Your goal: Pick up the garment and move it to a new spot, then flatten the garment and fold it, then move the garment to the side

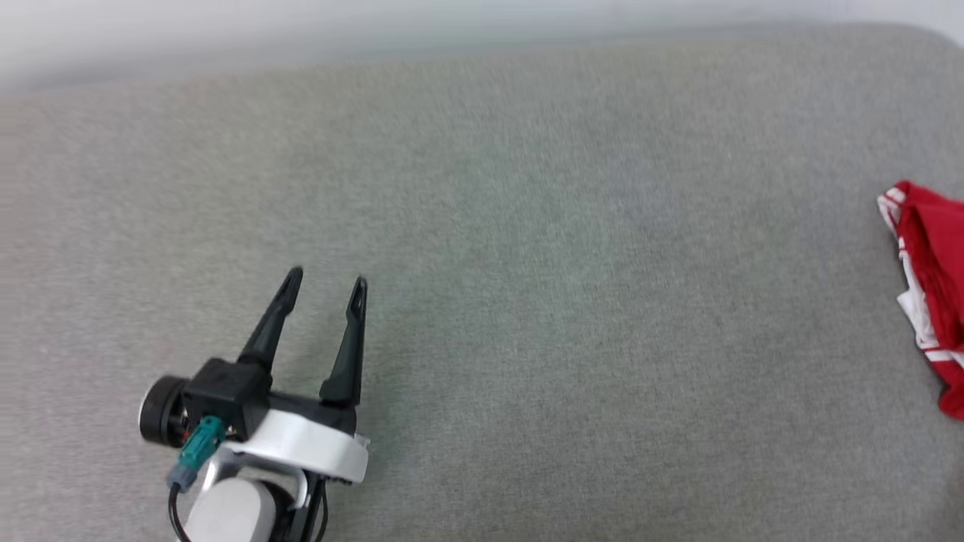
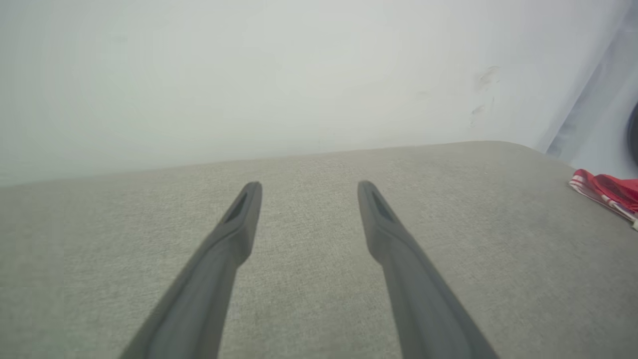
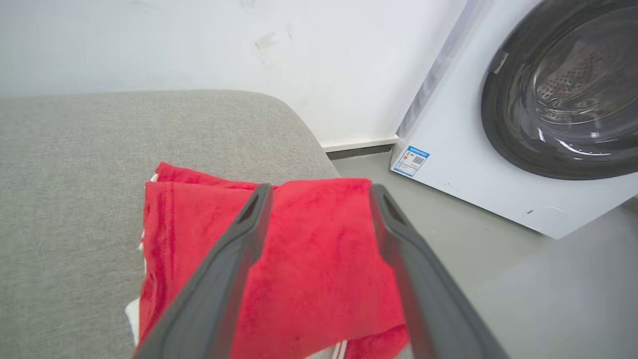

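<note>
The garment (image 1: 934, 282), bright red with white striped trim, lies folded at the far right edge of the grey cushioned surface (image 1: 527, 263). Over it hovers my right gripper (image 3: 319, 199), open, fingers spread above the red cloth (image 3: 299, 259) with nothing between them. At the lower left of the head view my left gripper (image 1: 326, 280) stands open over bare grey fabric, far from the garment. The left wrist view shows the left gripper (image 2: 309, 187) with fingers wide apart and a strip of the garment (image 2: 605, 192) at its right edge.
A white front-loading washing machine (image 3: 523, 114) with a dark round door stands on the grey floor (image 3: 523, 289) beside the surface's right end. A white wall (image 2: 249, 75) runs behind the surface. The garment lies close to the rounded corner of the surface.
</note>
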{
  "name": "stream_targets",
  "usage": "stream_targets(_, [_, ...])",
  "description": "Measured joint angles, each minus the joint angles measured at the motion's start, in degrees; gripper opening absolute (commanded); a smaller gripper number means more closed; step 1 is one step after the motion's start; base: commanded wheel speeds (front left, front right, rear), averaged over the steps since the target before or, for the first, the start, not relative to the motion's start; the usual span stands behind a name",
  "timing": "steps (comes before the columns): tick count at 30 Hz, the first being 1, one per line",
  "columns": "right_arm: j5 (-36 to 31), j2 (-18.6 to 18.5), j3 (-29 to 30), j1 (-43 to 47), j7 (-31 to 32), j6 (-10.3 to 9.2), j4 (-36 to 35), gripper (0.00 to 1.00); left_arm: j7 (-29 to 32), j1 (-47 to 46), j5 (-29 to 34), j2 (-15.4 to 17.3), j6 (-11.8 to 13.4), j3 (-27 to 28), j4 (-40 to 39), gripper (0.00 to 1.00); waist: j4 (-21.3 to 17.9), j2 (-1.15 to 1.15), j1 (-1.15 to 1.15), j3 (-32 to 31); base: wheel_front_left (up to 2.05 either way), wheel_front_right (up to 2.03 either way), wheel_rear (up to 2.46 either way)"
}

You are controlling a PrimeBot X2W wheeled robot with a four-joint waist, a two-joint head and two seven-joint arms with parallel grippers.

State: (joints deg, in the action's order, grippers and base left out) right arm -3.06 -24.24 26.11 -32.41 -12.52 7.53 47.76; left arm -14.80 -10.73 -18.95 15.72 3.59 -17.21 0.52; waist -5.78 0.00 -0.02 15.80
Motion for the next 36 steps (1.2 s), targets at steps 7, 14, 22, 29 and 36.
stream_targets(7, [4.6, 5.4, -2.8, 9.6, -1.6, -0.01, -9.4, 1.0, -0.1, 4.7, -1.1, -0.9, 1.2, 1.4, 2.4, 1.0, 2.5, 0.0, 0.0, -6.5, 0.0, 0.0, 0.0])
stream_targets(14, [6.7, 13.6, -6.6, 20.2, 1.0, -0.01, -24.8, 1.0, -0.1, 7.7, -1.4, -1.2, 2.2, 2.7, 4.7, 1.0, 5.0, 0.0, 0.0, -11.6, 0.0, 0.0, 0.0])
stream_targets(22, [8.3, 20.1, -14.9, 30.6, 8.2, -0.01, -42.3, 1.0, -0.2, 11.0, -1.4, -1.2, 3.2, 4.0, 6.0, 1.0, 6.6, 0.0, 0.0, -16.4, 0.0, 0.0, 0.0])
stream_targets(29, [9.9, 20.9, -18.6, 35.8, 11.7, -0.01, -50.8, 1.0, -0.2, 12.7, -0.9, -1.2, 3.2, 4.1, 5.8, 1.0, 6.8, 0.0, 0.01, -18.1, 0.0, 0.0, 0.0])
stream_targets(36, [10.8, 21.2, -19.1, 41.1, 13.7, -0.02, -56.5, 1.0, -0.2, 14.5, 0.3, -1.3, 3.5, 3.8, 5.7, 1.0, 7.0, 0.0, 0.01, -19.3, 0.0, 0.0, 0.0])
